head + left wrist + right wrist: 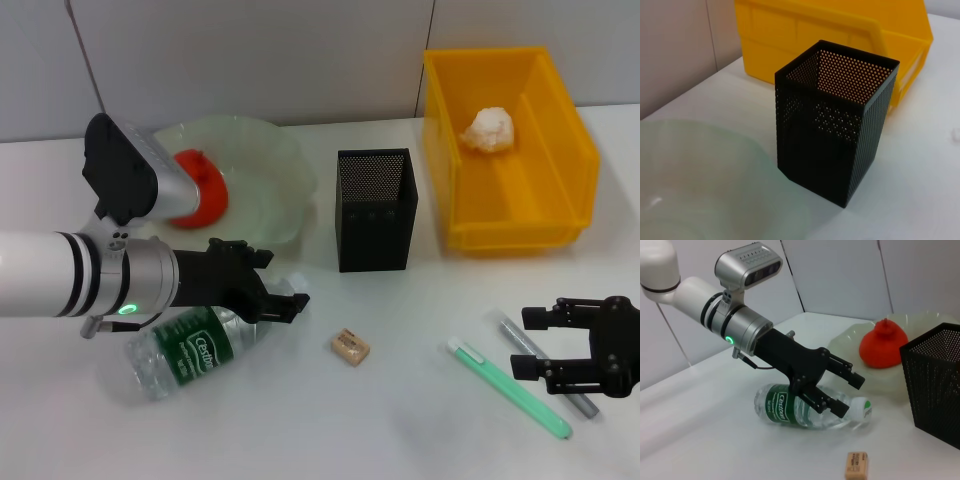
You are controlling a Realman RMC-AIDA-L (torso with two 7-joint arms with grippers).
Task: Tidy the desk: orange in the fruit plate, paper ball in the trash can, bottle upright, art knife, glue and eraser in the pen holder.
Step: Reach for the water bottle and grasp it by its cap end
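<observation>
The left tool hangs open around the neck of the bottle, which lies near-left on the tabletop. The right tool waits open, near-right.

orange half hidden behind left arm

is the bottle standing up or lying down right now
Lying down: the bottle rests on its side on the table, cap toward the pen holder.

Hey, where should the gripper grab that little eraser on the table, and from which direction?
Come straight down from above on the eraser; it lies flat on the table, so only its long side faces offer grip. Close the fingers across its short width. It sits apart from the bottle and pen holder.
</observation>
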